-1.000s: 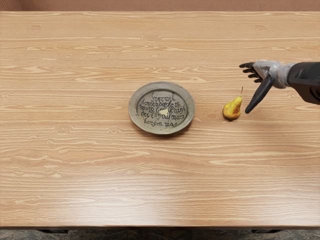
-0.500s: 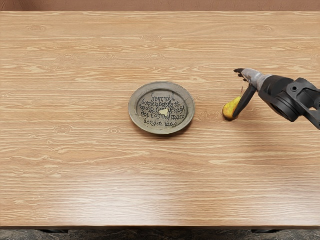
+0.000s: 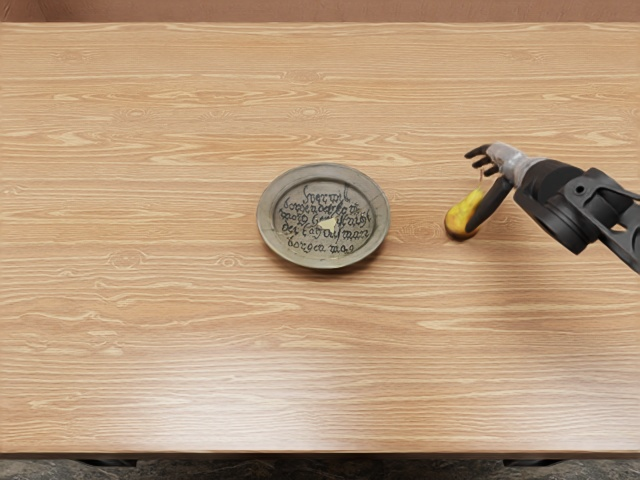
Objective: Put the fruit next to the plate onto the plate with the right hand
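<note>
The small yellow pear [image 3: 460,217], stem up, lies on the bench [image 3: 200,350] right of the plate [image 3: 268,216], against the right hand's [image 3: 497,166] thumb; its fingers [image 3: 478,153] hang spread above, gripping nothing.

Light wood-grain table [image 3: 150,350] filling the view, brown wall strip [image 3: 320,10] behind, dark floor [image 3: 300,468] below front edge
</note>
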`<state>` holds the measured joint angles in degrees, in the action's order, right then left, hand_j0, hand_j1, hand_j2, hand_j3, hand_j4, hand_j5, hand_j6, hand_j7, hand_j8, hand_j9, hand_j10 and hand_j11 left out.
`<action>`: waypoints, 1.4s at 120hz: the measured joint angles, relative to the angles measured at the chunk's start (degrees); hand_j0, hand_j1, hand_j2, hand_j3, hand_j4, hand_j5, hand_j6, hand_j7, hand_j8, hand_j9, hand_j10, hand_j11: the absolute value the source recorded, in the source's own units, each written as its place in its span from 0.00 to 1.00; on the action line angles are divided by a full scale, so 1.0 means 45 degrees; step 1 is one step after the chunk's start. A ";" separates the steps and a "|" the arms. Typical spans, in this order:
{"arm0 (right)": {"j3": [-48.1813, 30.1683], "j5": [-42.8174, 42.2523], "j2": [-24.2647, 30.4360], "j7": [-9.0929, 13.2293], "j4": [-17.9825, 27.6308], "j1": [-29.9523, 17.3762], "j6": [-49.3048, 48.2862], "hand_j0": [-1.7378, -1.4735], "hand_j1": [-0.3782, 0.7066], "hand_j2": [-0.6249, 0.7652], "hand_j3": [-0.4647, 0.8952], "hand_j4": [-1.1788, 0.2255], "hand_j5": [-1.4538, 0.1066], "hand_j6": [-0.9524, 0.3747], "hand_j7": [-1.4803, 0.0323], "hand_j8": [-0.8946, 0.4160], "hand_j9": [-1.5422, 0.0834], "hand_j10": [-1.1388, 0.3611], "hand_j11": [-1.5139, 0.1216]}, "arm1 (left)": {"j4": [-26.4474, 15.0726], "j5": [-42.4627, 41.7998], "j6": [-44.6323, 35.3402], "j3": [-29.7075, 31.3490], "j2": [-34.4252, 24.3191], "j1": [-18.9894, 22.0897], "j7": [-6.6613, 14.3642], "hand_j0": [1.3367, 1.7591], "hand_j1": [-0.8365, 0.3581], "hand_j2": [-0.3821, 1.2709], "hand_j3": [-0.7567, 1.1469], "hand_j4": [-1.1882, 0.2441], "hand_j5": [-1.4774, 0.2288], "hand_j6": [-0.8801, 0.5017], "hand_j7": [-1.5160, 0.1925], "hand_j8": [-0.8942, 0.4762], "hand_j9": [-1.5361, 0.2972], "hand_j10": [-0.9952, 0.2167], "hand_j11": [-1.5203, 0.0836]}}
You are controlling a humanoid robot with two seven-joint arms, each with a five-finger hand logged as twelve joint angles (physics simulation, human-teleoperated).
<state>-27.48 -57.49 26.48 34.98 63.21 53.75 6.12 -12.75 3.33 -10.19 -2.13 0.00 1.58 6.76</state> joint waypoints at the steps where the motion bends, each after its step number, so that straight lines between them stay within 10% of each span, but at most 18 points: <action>1: 0.0001 0.0002 0.0000 0.0000 0.0000 -0.0001 -0.0003 0.30 0.21 0.44 0.34 0.69 0.74 0.55 0.80 0.53 0.77 0.63 0.74 | 0.0000 0.0000 0.0000 0.0000 0.0000 0.0000 0.0000 0.76 0.99 0.23 0.40 0.83 0.86 0.63 0.88 0.65 0.84 0.82 0.94; 52: -0.0088 0.0292 -0.0007 0.0004 0.0076 -0.0108 -0.0288 0.30 0.45 0.53 0.34 0.57 0.59 0.41 0.64 0.39 0.62 0.50 0.60 | 0.0000 -0.0003 0.0000 -0.0001 0.0000 0.0000 0.0000 0.76 0.99 0.23 0.40 0.83 0.86 0.63 0.88 0.65 0.84 0.82 0.94; 125: -0.0115 0.1079 0.0042 0.0020 0.0064 -0.0198 -0.0493 0.35 0.54 0.54 0.34 0.39 0.38 0.31 0.43 0.35 0.41 0.35 0.39 | 0.0000 0.0000 0.0000 -0.0003 0.0000 0.0000 -0.0001 0.76 0.99 0.23 0.40 0.83 0.86 0.63 0.88 0.65 0.84 0.82 0.94; 168: -0.1018 0.2377 0.0534 0.0005 0.0080 -0.0039 -0.1658 0.32 0.64 0.85 0.34 0.29 0.26 0.32 0.31 0.37 0.30 0.29 0.28 | 0.0000 -0.0003 0.0000 0.0001 0.0000 0.0000 0.0000 0.76 0.99 0.23 0.40 0.83 0.86 0.63 0.88 0.65 0.84 0.82 0.94</action>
<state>-32.06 -46.79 28.89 35.01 63.57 53.57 -1.33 -12.74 3.32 -10.19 -2.12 0.00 1.58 6.76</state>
